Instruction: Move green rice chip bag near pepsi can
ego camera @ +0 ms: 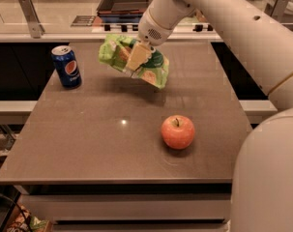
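Right, the jaws are clamped onto the crinkly light-coloured green rice chip bag (156,72), pinching it near its middle. The two-finger gripper (136,61) comes at it from above, one pale tan finger (138,55) lying across the front of the packet. The bag is up in the air over the far half of the table, clear of the surface and tilted: its left end rides higher and its right end droops, with round tan chip pictures showing on that lower corner. A soft shadow sits beneath it on the flat grey-brown table (112,149).

Over at the picture's left, the small blue pepsi can (66,67) with its silver top and round red-white-blue logo stands upright near the table's far-left corner. Bare table shows between can and bag, so they are near each other but not touching.

Closer to the camera and off to the right, a round red apple (177,132) with a short stem rests on the table, well apart from both bag and can.

Behind the gripper, the thick white arm (218,18) sweeps away to the upper right and fills the right edge.
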You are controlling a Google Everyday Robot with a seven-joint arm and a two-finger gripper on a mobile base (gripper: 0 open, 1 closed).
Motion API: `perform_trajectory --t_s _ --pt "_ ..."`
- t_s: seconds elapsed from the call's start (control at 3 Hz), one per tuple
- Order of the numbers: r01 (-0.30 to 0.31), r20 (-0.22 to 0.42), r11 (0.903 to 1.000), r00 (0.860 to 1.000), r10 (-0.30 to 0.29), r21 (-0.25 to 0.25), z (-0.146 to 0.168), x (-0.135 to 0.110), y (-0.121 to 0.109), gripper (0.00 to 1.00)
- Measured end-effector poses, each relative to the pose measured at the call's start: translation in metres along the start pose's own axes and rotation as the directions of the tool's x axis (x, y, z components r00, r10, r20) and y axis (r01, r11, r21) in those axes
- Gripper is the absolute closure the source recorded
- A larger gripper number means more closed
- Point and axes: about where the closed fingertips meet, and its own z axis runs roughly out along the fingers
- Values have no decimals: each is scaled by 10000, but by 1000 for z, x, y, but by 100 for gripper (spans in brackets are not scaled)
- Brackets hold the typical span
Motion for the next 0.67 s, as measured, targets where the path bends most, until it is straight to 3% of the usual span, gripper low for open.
perform_trajectory --t_s 0.33,0.67 --pt "286 136 9984 9995 -280 -487 18 -18 12 100" --pt "434 64 9974 9991 -431 -583 28 -36 29 100"
